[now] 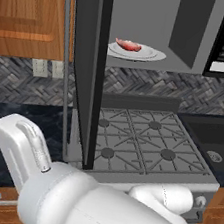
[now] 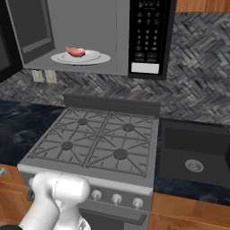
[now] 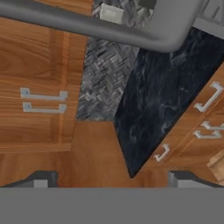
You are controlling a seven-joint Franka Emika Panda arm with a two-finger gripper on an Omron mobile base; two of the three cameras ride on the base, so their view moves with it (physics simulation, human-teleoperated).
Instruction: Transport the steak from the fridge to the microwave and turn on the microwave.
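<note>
steak (image 2: 75, 51) on white plate (image 2: 96, 59) inside open microwave (image 2: 90, 40) | door (image 1: 87, 65) swung out over gas stove (image 2: 103, 141) | sink (image 2: 194, 155) beside | gripper (image 3: 112, 178) fingers apart, empty

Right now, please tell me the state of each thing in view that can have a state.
Dark grey-black microwave: door open.
Small red-pink raw steak: lying on the white plate inside the microwave.
Grey gas stove: no flame visible.
Pincer: open, holding nothing.
</note>
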